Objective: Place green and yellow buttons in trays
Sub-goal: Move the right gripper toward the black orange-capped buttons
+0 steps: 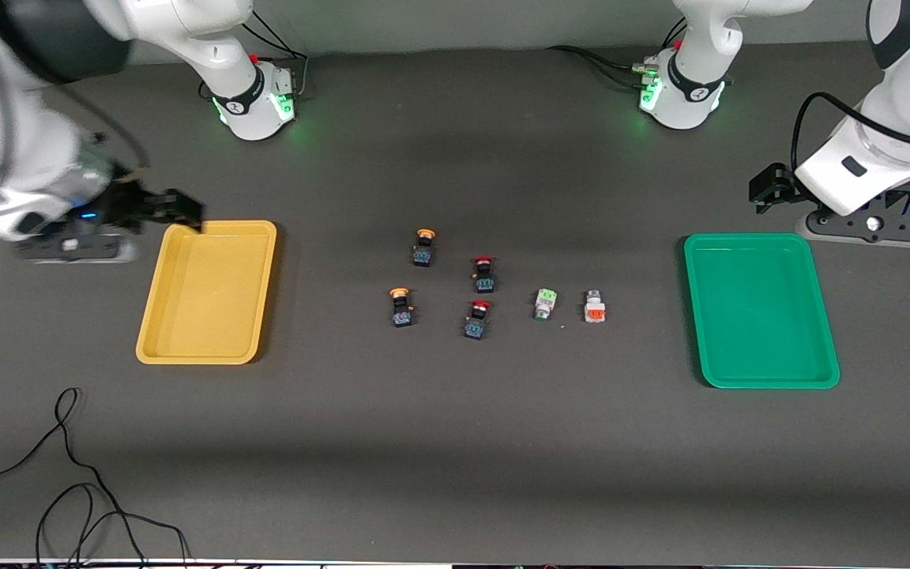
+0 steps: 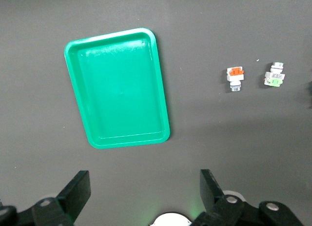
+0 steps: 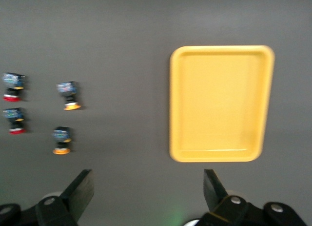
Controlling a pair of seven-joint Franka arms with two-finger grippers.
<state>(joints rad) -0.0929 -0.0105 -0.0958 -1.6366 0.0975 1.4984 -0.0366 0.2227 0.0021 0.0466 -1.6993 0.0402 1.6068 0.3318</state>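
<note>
From the front we see the yellow tray [image 1: 207,292] and green tray [image 1: 761,310] empty, with two yellow-capped buttons [image 1: 423,246], a green-marked button [image 1: 545,303] and an orange-marked button [image 1: 595,306] on the table [image 1: 455,442] between them. The left wrist view shows the left gripper [image 2: 141,192] spread wide, holding nothing. In the right wrist view the right gripper [image 3: 148,189], slightly blurred, seems equally wide and empty.

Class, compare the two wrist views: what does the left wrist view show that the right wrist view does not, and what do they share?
Only the left wrist view: the shallow green plastic tray, the white switch with an orange part and the white switch with a green part.

Only the right wrist view: the shallow yellow plastic tray, two yellow-capped black switches and two red-capped ones.

Both: dark tabletop and an open claw, left claw, right claw.
</note>
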